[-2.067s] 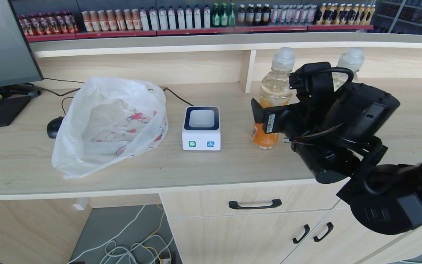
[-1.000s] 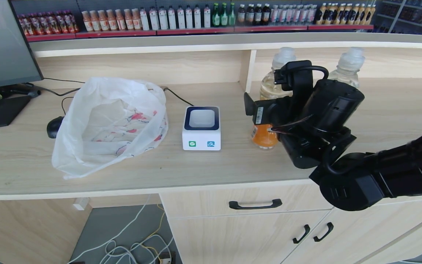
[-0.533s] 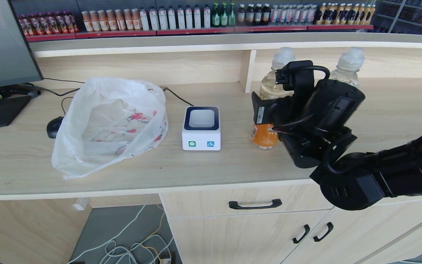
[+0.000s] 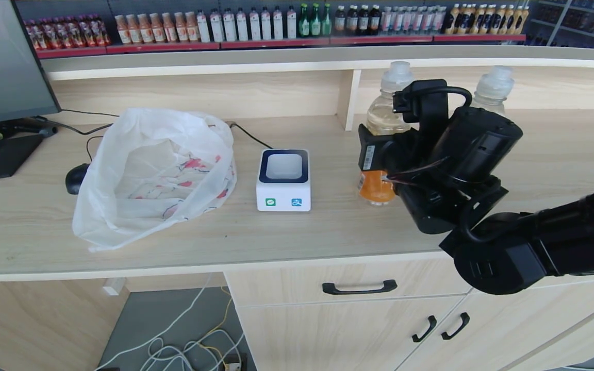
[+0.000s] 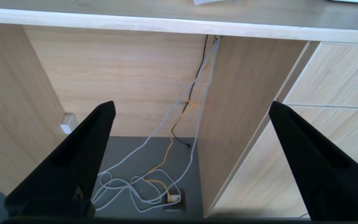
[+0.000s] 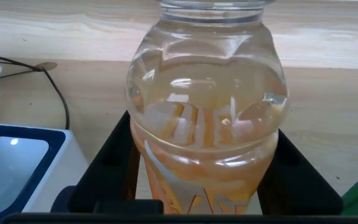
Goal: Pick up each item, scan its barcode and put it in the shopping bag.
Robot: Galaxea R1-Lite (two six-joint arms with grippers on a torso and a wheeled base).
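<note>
Since the earlier head views, the right claw [image 4: 379,165] had shifted a little and closed round the juice bottle [image 4: 377,190]. The bottle's cap now sat a little higher against the back panel, so it looked just lifted off the wooden counter [image 4: 276,232].

The white shopping bag [image 4: 106,206] lay slumped and open-mouthed well off to that claw's left, beyond the scanner. A second bottle [image 4: 493,87] stood behind the claw, to its right.

The held bottle was upright, with its long axis vertical and its cap up. The claw's two black fingers pressed against opposite sides of its lower, orange part, so the grip was narrow and full of bottle. Which way the barcode faced could not be told.

The barcode scanner [image 4: 283,179] sat near the claw's left, between it and the bag, with its window facing up. The next move was probably a lift higher, with the bottle kept roughly upright. The right arm was clearly the nearer one.

The left claw [image 5: 190,106] hung above the level of the counter, spread wide and holding nothing.
</note>
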